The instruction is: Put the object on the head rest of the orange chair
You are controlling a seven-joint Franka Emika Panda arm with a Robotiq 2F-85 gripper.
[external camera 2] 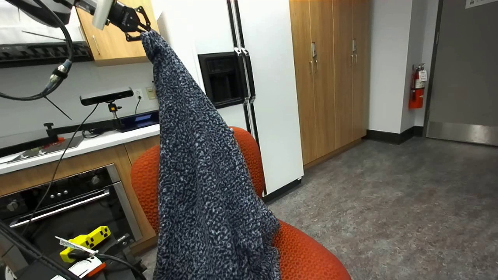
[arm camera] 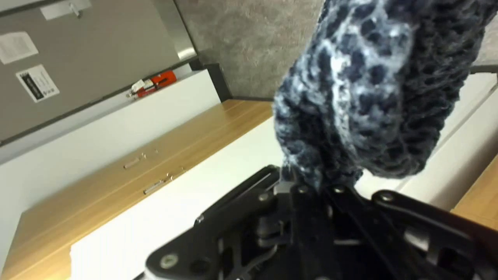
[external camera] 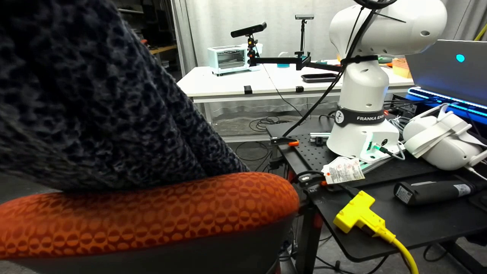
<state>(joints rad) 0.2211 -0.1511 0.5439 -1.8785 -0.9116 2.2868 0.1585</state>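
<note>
1 bunched end of fuzzy navy-grey blanket [external camera 2: 198, 163] pinched in Robotiq gripper [external camera 2: 145, 29], approx. 10–11 o'clock in an exterior view; remainder hangs twd 6–7 o'clock, in front of head rest [external camera: 163, 217] of orange chair [external camera 2: 251, 155] & over seat [external camera 2: 315, 256].

Red fire extinguisher [external camera 2: 417, 91] near grey door [external camera 2: 463, 70].
</note>
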